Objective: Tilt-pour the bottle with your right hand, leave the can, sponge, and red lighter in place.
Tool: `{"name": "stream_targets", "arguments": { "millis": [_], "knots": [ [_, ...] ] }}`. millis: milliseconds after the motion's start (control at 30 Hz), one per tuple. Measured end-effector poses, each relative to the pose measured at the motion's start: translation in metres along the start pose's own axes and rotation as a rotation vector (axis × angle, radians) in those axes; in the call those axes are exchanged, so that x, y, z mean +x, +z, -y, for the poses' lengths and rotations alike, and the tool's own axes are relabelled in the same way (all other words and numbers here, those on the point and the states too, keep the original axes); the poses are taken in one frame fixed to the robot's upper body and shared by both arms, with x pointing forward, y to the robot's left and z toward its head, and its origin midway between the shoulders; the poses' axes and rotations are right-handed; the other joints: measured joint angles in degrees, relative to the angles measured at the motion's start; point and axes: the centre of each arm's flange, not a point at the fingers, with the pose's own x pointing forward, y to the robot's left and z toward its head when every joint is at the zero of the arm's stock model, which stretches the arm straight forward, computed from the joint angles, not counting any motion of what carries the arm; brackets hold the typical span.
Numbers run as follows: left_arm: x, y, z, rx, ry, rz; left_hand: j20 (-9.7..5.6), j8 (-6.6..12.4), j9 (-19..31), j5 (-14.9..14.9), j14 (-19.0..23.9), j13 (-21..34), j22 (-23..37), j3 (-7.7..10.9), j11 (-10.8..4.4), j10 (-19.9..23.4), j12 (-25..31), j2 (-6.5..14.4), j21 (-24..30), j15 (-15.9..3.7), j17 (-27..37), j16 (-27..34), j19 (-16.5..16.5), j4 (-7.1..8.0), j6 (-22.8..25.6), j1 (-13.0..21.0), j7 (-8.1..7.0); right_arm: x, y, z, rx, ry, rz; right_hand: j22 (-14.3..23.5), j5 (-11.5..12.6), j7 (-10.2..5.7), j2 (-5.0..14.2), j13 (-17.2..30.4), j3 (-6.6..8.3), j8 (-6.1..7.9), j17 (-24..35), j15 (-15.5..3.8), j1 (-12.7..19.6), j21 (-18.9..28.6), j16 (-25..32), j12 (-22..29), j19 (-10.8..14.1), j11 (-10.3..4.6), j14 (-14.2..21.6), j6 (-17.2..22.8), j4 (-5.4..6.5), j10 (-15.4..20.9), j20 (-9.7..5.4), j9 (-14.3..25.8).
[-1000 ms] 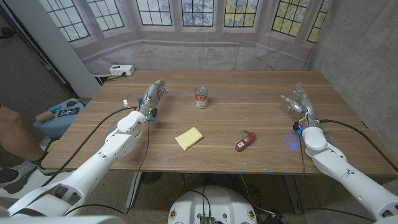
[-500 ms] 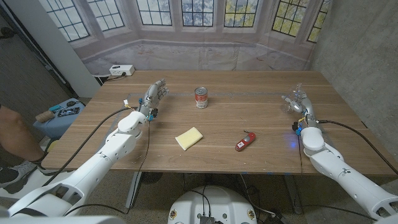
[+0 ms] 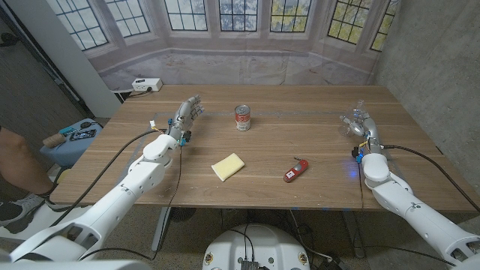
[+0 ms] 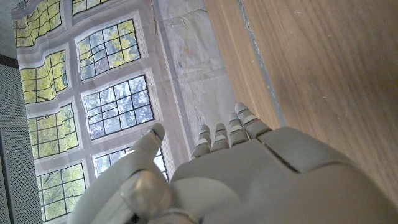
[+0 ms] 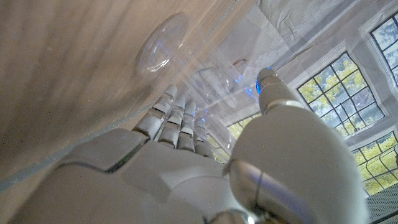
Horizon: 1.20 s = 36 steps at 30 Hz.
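**Bottle upright, right hand open around it: spill and slip risks**

Bottle [image 3: 351,124], clear plastic, sits at the table's far right, upright, with the right hand [image 3: 363,127] open around it. In the right wrist view the bottle [image 5: 186,68] stands by the fingers [image 5: 177,127] with the thumb on its other side. The clear wall looks thin and slick; too light a hold could let it slide out, too hard a squeeze could crush it. Tilting so near the right edge could send it off the table.

Left hand [image 3: 185,116] stands at the far left, fingers apart, holding nothing.

Can [image 3: 242,118], sponge [image 3: 228,166] and red lighter [image 3: 295,170] lie well apart from both hands; a wide sweep inward would disturb them.

Table [image 3: 300,142] is bare wood. Behind it hangs a backdrop printed with windows; a concrete wall is at the right.
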Motion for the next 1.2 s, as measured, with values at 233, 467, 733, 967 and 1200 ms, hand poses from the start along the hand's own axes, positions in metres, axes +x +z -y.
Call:
{"name": "stream_targets", "arguments": {
  "millis": [233,467,733,967,1200],
  "knots": [
    [-0.0034,-0.0005,0.0011,-0.003,0.001,0.004,0.0,0.0,0.0,0.0,0.0,0.0,0.0,0.03,0.0,0.0,0.0,0.0,0.0,0.0,0.0,0.0,0.0,-0.03,0.3,0.0,0.31,0.0002,0.0025,0.0,-0.004,-0.012,0.006,0.0,0.4,0.4,-0.33,1.9,0.87,1.01,1.3,-1.15,1.2,0.5,0.8,3.0,2.2,-1.09,3.4,3.3,0.07,2.5,-0.21,0.5],
    [-0.0049,-0.0015,0.0017,-0.006,0.002,0.006,0.31,0.0,0.0,0.0,0.2,0.0,0.0,0.23,0.0,0.0,0.0,0.0,0.0,0.24,0.0,0.0,0.3,-0.23,0.5,0.0,0.11,-0.0008,0.0035,-0.001,-0.007,-0.017,0.004,0.0,0.3,-0.04,-0.43,3.2,1.42,1.92,2.4,-1.87,1.9,0.5,1.3,5.0,3.8,-1.61,5.7,6.0,0.15,4.3,-0.52,0.8],
    [-0.0052,-0.0014,0.0019,-0.008,0.003,0.008,0.31,0.0,0.0,0.0,0.2,0.0,0.0,0.23,0.01,0.0,0.0,0.0,0.0,0.22,0.0,-0.3,0.3,-0.23,0.5,0.0,0.11,-0.0011,0.0033,-0.0016,-0.007,-0.024,0.0,0.0,0.6,-0.4,-0.39,4.0,2.14,2.58,3.3,-2.06,3.1,0.9,2.1,6.4,5.8,-1.95,7.8,8.0,-0.25,5.8,-0.52,1.1],
    [-0.0053,-0.0011,0.0017,-0.013,0.005,0.011,0.31,0.0,0.0,0.0,0.2,0.0,0.0,0.23,0.32,0.3,0.0,0.0,0.0,0.22,0.0,-0.3,0.3,-0.23,0.7,0.0,-0.12,-0.0004,0.0044,-0.0045,-0.002,-0.037,-0.001,0.0,0.6,-1.4,-0.57,4.8,2.38,3.47,4.1,-2.07,4.0,0.9,2.9,8.3,7.8,-2.94,10.0,10.4,-0.01,8.3,-0.82,1.1],
    [-0.0057,-0.0027,0.0008,-0.017,0.007,0.01,0.31,0.0,0.0,0.0,0.2,0.0,0.0,0.4,0.3,0.3,0.0,0.0,0.0,0.21,0.0,-0.3,0.3,-0.41,0.8,0.0,-0.2,0.0003,0.0053,-0.007,0.002,-0.051,-0.001,0.0,0.6,-2.33,-0.63,5.5,2.37,4.37,5.4,-2.15,5.1,1.3,4.2,10.0,9.9,-3.87,12.5,13.0,-0.01,10.6,-1.13,1.3]
  ]
}}
